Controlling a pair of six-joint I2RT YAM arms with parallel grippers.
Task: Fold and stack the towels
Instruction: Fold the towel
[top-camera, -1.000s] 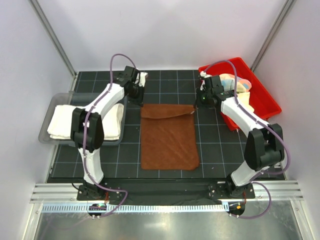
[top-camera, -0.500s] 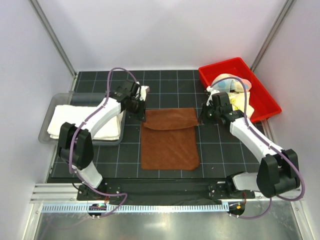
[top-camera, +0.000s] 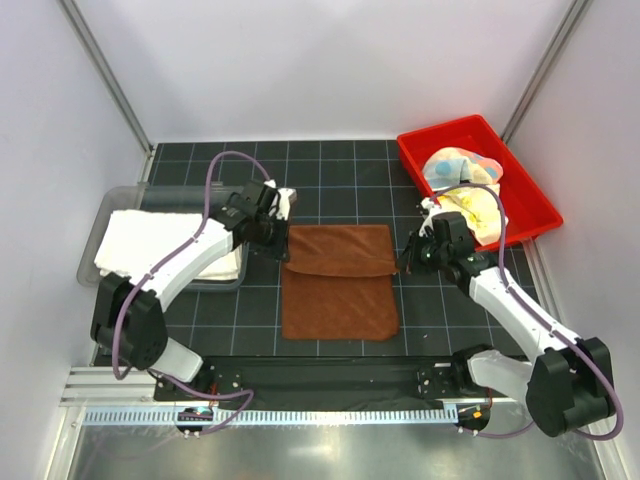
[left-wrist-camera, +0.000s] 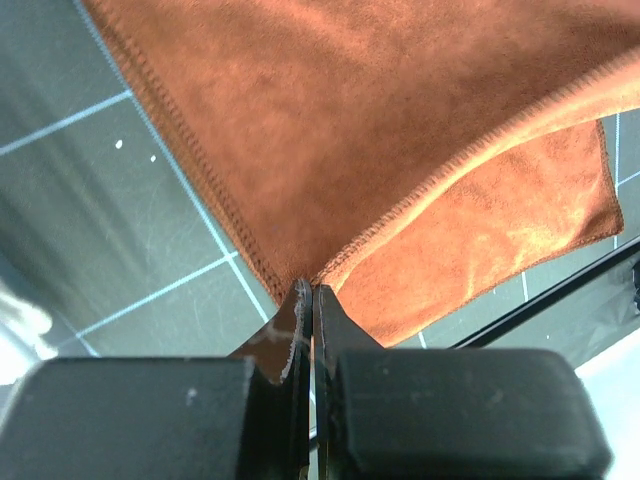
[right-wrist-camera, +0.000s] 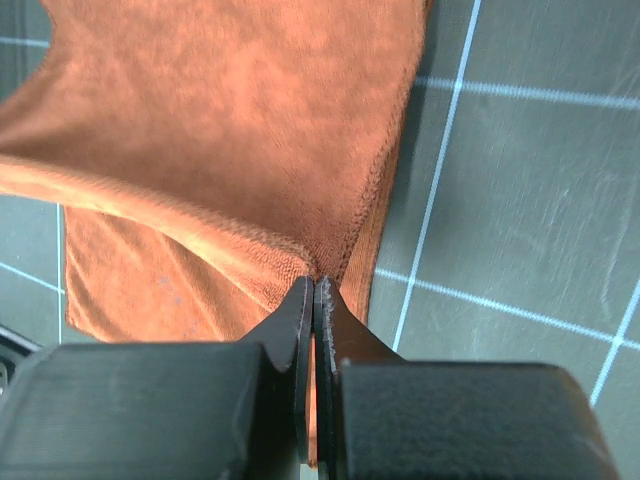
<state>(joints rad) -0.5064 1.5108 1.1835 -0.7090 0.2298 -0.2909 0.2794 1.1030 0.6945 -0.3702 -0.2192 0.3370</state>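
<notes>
The brown towel (top-camera: 338, 285) lies in the middle of the black grid mat, its far part folded over toward me. My left gripper (top-camera: 284, 252) is shut on the towel's far left corner (left-wrist-camera: 300, 275). My right gripper (top-camera: 403, 258) is shut on the far right corner (right-wrist-camera: 320, 268). Both hold the folded edge above the lower layer. The cream-white towel (top-camera: 150, 245) lies folded in the clear tray at the left. The yellow towel (top-camera: 475, 210) and the pastel multicoloured towel (top-camera: 455, 165) lie in the red bin.
The clear tray (top-camera: 105, 215) stands at the mat's left edge. The red bin (top-camera: 425, 150) stands at the back right. White walls close in the back and sides. A metal rail (top-camera: 320, 385) runs along the near edge.
Both grippers have moved toward me with the brown towel's far corners, drawing the folded edge further over the lower layer.
</notes>
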